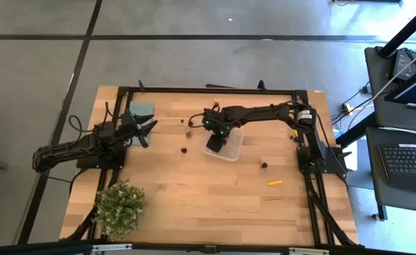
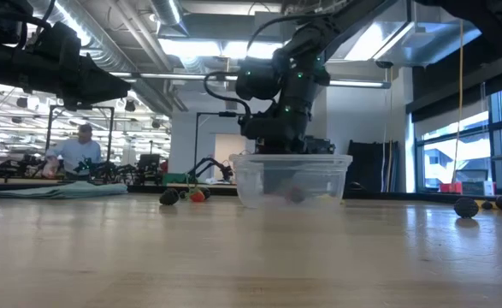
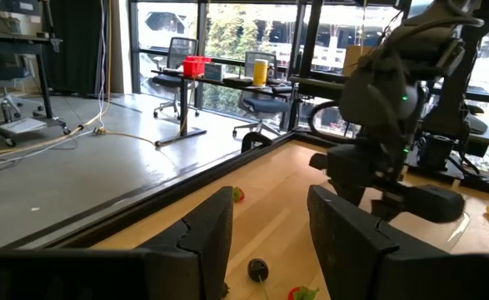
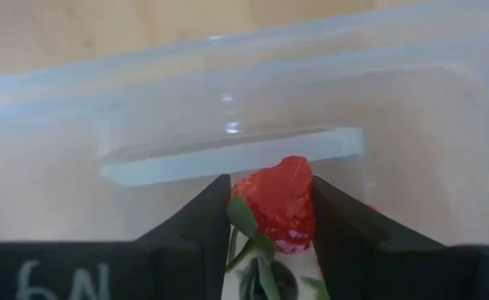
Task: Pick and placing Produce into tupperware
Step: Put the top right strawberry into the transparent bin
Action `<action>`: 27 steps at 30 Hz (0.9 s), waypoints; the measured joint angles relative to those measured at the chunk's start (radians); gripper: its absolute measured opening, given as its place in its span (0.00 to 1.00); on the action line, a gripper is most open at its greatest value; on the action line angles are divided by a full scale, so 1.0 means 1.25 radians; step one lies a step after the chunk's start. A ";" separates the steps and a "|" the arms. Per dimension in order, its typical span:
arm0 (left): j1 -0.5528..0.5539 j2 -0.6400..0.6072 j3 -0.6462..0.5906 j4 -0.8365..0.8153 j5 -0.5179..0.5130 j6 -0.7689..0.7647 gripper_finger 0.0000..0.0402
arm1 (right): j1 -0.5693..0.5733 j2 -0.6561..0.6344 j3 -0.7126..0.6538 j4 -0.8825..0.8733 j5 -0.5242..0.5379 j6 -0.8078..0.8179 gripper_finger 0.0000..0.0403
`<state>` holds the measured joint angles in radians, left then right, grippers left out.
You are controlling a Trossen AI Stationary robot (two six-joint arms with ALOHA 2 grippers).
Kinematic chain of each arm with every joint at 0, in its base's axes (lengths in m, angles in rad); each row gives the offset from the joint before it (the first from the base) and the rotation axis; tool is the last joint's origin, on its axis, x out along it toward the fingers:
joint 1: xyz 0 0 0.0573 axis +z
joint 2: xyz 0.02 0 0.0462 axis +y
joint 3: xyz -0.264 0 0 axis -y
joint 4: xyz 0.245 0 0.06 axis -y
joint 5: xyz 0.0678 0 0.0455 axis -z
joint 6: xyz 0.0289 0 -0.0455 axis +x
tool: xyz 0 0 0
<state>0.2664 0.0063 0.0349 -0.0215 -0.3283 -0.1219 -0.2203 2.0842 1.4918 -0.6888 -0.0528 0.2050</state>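
Observation:
The tupperware (image 1: pixel 233 150), a clear square tub, stands at the table's middle (image 2: pixel 292 180). My right gripper (image 4: pixel 271 225) is down inside it (image 1: pixel 215 143), shut on a red piece of produce (image 4: pixel 281 200) with green leaves. More produce lies loose on the wood: dark bits (image 1: pixel 184 149) (image 1: pixel 264 164), an orange-yellow piece (image 1: pixel 274 182), and a dark bit (image 3: pixel 258 268) and a red bit (image 3: pixel 238 194) ahead of my left gripper. My left gripper (image 3: pixel 265 233) waits level at the table's left (image 1: pixel 148 130), open, with nothing between its fingers. My right gripper pinches the red piece by its two opposite sides (image 4: pixel 304 208) between its two fingers. The fingers come from above, pointing steeply down. The piece is low inside the tupperware (image 4: pixel 227 158), with its green leaves (image 4: pixel 246 225) toward the wrist.
A flat teal rectangle (image 1: pixel 142 108) lies at the far left, behind my left gripper. A bushy potted plant (image 1: pixel 119 207) stands at the near left corner. Dark bits lie by the right arm's base (image 1: pixel 293 134). Bare wood stretches along the near side (image 1: pixel 215 205).

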 joint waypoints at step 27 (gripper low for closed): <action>0.000 0.000 0.000 0.000 0.000 -0.002 0.37 | 0.119 0.000 0.000 -0.025 0.006 -0.094 0.44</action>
<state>0.2662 0.0063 0.0349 -0.0216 -0.3283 -0.1246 -0.0714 2.0842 1.4918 -0.7196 -0.0454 0.0873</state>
